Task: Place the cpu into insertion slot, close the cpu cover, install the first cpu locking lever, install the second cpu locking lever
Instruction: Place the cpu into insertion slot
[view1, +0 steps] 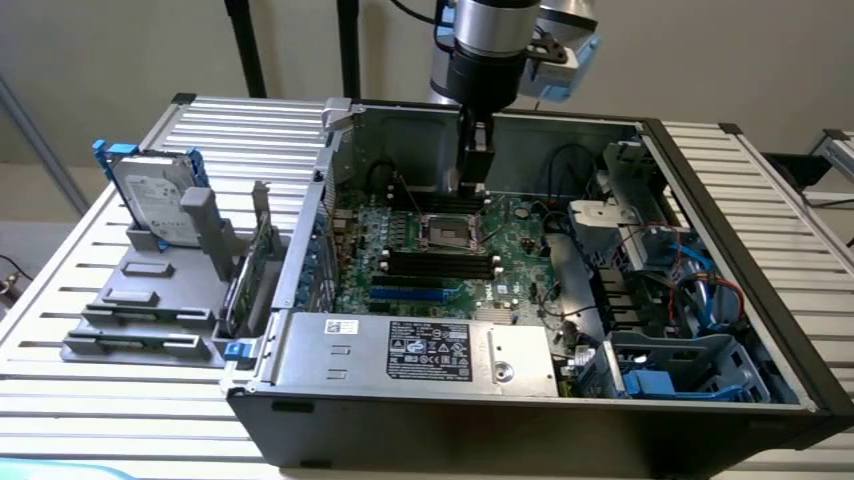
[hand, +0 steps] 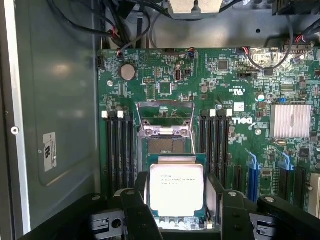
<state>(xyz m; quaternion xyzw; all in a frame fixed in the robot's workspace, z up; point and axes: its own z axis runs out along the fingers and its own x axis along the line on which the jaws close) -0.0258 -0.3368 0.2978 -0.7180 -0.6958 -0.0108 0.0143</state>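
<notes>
Two black fingers (hand: 134, 210) hold the cpu (hand: 176, 194) by its opposite edges, its silver-grey top with printed text facing the wrist camera. The chip hangs above the green motherboard (hand: 225, 85), clear of it and just short of the insertion slot (hand: 164, 145), whose dark centre lies bare. The cpu cover (hand: 165, 131) is swung up and open at the far side of the slot, so the board shows through its square window. Long black memory slots (hand: 120, 150) run along both sides of the socket, and a round coin battery (hand: 128, 71) sits beyond the cover. In the exterior view the arm (view1: 483, 60) reaches down into the open computer case (view1: 747, 230), which lies on a slatted worktop (view1: 80, 400). A grey power supply (view1: 414, 350) fills the case's near edge, and a hard drive (view1: 150, 195) stands in a rack towards the exterior view's left.
</notes>
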